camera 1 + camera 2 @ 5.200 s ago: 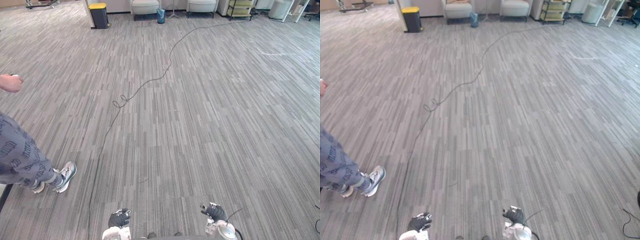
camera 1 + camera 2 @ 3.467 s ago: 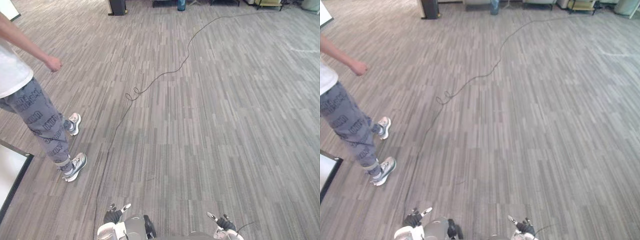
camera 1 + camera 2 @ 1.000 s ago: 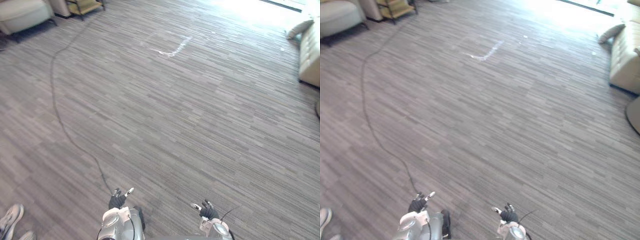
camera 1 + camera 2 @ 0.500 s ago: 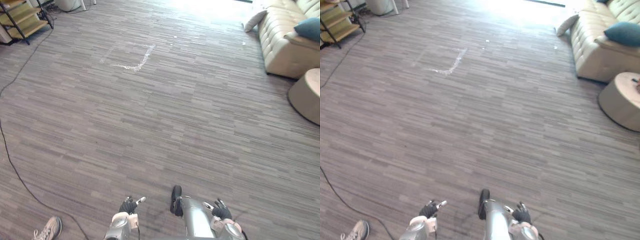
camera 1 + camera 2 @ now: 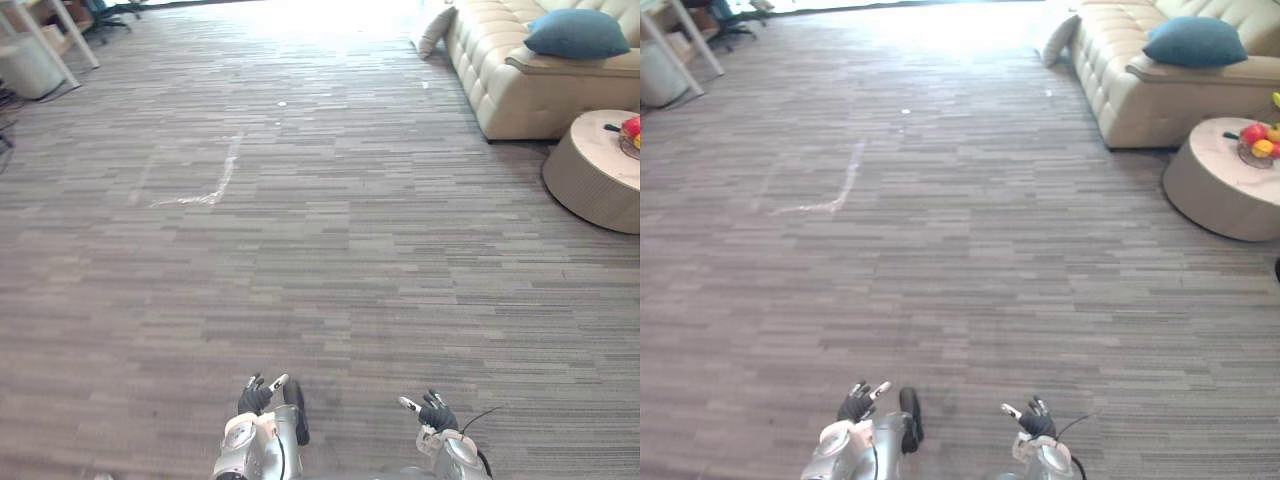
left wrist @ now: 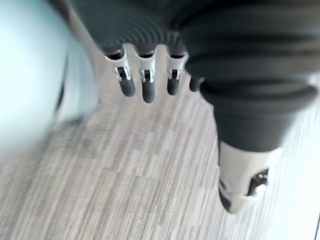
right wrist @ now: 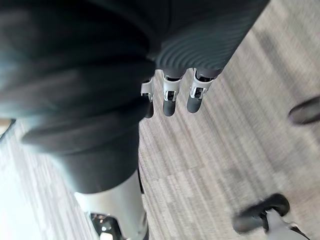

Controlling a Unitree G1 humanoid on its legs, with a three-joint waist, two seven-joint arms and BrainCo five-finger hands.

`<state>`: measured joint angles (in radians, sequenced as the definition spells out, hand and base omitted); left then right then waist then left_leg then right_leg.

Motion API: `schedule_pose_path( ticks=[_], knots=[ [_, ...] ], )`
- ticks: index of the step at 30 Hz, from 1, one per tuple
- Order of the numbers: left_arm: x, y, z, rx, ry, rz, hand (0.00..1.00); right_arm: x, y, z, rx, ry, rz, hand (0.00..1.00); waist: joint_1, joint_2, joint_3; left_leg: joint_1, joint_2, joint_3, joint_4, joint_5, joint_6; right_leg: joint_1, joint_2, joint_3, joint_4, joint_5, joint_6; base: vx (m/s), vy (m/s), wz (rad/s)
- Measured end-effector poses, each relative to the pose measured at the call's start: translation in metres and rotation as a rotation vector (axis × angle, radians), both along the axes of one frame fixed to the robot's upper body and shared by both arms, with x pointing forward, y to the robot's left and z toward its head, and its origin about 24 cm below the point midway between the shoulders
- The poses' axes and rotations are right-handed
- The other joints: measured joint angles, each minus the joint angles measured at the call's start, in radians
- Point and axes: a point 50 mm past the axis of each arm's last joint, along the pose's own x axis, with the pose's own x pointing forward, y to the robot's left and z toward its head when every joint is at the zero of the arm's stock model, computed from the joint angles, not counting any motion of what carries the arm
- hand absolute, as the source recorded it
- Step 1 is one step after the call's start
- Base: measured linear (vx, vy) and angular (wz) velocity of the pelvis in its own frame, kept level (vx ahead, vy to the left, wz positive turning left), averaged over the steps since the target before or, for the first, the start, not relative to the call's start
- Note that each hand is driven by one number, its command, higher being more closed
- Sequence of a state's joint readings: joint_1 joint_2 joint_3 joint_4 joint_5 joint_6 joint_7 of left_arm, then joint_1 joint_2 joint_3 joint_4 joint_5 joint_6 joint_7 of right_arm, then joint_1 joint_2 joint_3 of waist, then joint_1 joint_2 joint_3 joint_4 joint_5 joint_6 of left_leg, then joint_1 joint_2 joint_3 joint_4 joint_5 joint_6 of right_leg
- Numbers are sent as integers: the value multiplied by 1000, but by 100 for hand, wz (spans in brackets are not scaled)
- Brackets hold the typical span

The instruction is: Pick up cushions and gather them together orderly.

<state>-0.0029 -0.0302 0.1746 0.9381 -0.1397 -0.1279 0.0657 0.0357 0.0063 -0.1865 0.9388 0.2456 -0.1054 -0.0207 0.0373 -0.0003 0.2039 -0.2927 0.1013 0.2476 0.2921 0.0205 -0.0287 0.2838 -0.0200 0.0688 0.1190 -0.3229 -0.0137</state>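
Cushions aren't in either hand yet, so this one's all about direction. The left hand [image 5: 255,397] is hanging low in front of the robot with its fingers [image 6: 145,86] straight and relaxed, holding nothing. The right hand [image 5: 435,412] is doing the same on the other side, with its fingers [image 7: 169,101] loose and spread over bare carpet [image 5: 330,250].

Going outward from there, a big stretch of floor is lying between the hands and anything worth grabbing. Everything is sitting ahead and off to the robot's right. A round low table [image 5: 590,180] is standing nearest on that side, and the cream sofa [image 5: 520,95] is sitting just behind it. The teal cushion [image 5: 577,33] is resting up on the sofa, with its long axis running roughly across the view. The pale cushion [image 5: 433,30] is leaning tilted at the sofa's far end, seemingly down on the floor.

Both are lying well apart from the hands. I'm guessing the right hand is the nearer one, since the whole lot is sitting on its side. The robot is probably needing to walk forward and right before any reach makes sense.
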Motion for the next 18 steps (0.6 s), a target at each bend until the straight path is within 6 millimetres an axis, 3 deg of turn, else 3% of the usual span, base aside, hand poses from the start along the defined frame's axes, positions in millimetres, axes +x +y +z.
schedule_pose_path(
  ticks=[1,2,3,4,5,6,7,8,10,11,12,14,15,16,17,18],
  knots=[
    [0,5,0,14,4,-1,0,-2,5,-1,14,1,2,0,-3,-34,-16,-1,-16,49,49,-55,37,-45,-46,13,89,6,29,892,366,-76],
    [0,6,0,14,4,3,0,-2,6,-1,14,3,4,0,0,-39,-17,5,-19,58,57,-69,38,-62,-51,17,131,9,40,576,235,-55],
    [0,8,0,21,6,8,0,-4,8,-2,16,9,5,0,8,-53,-14,45,-32,85,59,-104,43,-105,-68,25,270,19,58,656,293,-63],
    [-2,9,-1,22,18,18,0,-8,8,-3,18,16,5,0,5,-61,-8,162,-65,100,21,-174,40,-259,-103,1,666,154,190,753,321,-52],
    [-6,9,-4,21,40,17,0,-5,6,-1,12,-4,5,0,-7,-56,-5,213,-74,96,14,-201,42,-316,-111,-17,808,166,193,614,258,-26],
    [-8,7,-5,19,53,9,0,-3,5,1,6,-12,4,0,-15,-50,-2,249,-77,92,5,-216,44,-339,-112,-32,864,156,180,568,187,10],
    [-10,0,-7,10,69,-21,0,-1,-1,4,-13,-30,4,0,-30,-30,3,350,-76,89,-35,-247,48,-408,-120,-103,937,116,144,553,148,8],
    [-9,-6,-8,2,69,-43,0,0,-6,6,-26,-47,1,0,-32,-10,1,441,-69,84,-102,-268,42,-509,-132,-215,917,75,99,666,165,10],
    [-8,-7,-8,1,70,-47,0,2,-8,8,-33,-62,-1,0,-36,-8,7,491,-65,72,-136,-273,43,-566,-138,-282,852,50,66,462,54,27],
    [-11,-9,-10,0,87,-61,0,1,-12,9,-39,-67,-17,0,-47,-13,10,544,-60,66,-177,-273,43,-622,-137,-335,714,50,58,592,-9,51],
    [-10,-11,-10,-2,90,-77,0,-1,-14,8,-41,-63,-30,0,-51,-18,13,581,-59,60,-195,-277,44,-648,-137,-347,618,68,58,739,-71,76],
    [-12,-16,-11,-10,104,-97,0,-7,-18,5,-43,-38,-56,0,-58,-19,14,641,-55,30,-230,-304,42,-679,-133,-356,375,171,66,659,-142,70],
    [-16,-15,-13,-7,114,-101,0,-11,-19,4,-42,-31,-64,0,-59,-30,12,686,-67,13,-245,-315,34,-683,-136,-333,277,257,58,736,-206,65],
    [-19,-15,-14,-11,122,-104,0,-10,-19,4,-44,-30,-61,0,-75,-24,6,725,-56,-11,-235,-318,30,-687,-134,-307,369,299,-3,745,-220,49],
    [-20,-19,-14,-24,121,-101,0,-7,-22,6,-53,-38,-55,0,-77,-9,8,733,-42,-10,-218,-307,13,-690,-134,-312,417,252,-6,732,-239,31],
    [-21,-24,-15,-41,123,-98,0,-3,-25,8,-59,-49,-57,0,-77,22,8,725,-18,-14,-150,-282,-30,-686,-134,-322,482,184,-31,702,-269,10]
  ],
)
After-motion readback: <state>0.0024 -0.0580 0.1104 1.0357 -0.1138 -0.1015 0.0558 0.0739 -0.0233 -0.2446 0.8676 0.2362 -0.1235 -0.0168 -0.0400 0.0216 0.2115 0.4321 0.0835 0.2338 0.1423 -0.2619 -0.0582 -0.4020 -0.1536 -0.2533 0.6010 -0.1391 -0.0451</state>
